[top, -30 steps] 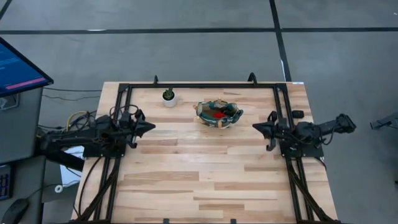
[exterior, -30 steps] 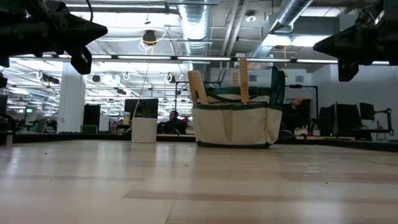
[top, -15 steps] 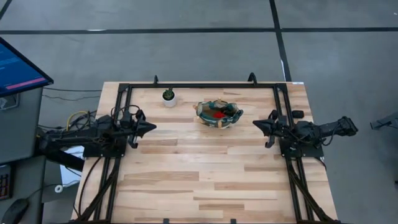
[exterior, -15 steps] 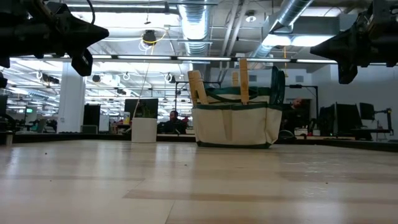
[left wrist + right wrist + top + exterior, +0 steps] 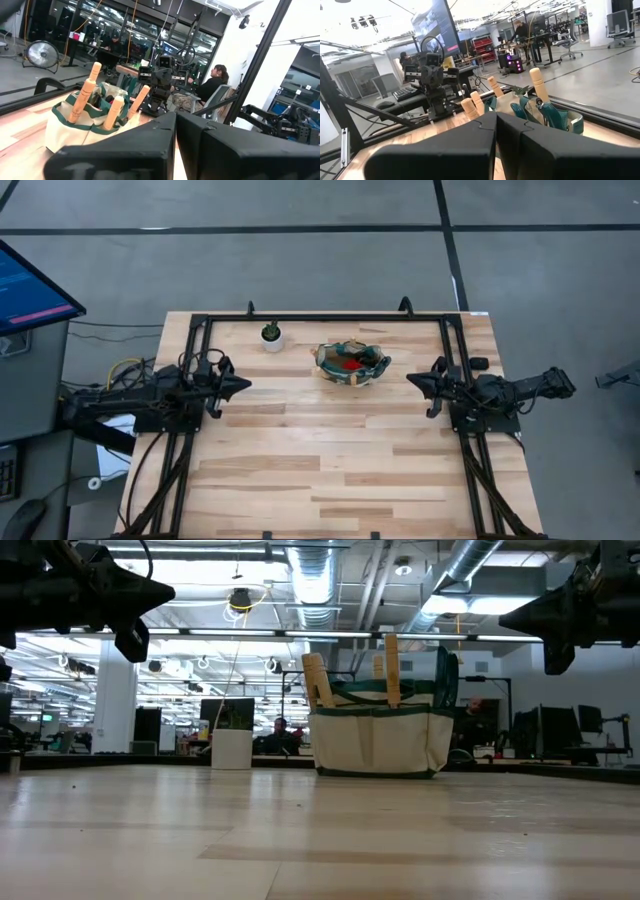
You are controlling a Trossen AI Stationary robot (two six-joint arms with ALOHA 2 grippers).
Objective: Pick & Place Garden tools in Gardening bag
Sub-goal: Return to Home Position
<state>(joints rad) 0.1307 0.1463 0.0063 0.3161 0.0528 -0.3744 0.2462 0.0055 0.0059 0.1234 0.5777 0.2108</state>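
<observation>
The gardening bag (image 5: pixel 350 363) stands on its base at the table's far middle. It shows pale with green trim in the low view (image 5: pixel 380 740). Tan wooden handles (image 5: pixel 391 668) of the garden tools stick up out of it, and their blades are hidden inside. The handles also show in the left wrist view (image 5: pixel 87 92) and the right wrist view (image 5: pixel 538 85). My left gripper (image 5: pixel 245 383) hangs shut and empty above the table, to the left of the bag. My right gripper (image 5: pixel 410 380) hangs shut and empty to the right of the bag.
A small white pot with a green plant (image 5: pixel 271 336) stands to the left of the bag near the far edge. A black frame (image 5: pixel 320 317) runs along the table's far edge and both sides. Bare wood lies between the arms and toward the near edge.
</observation>
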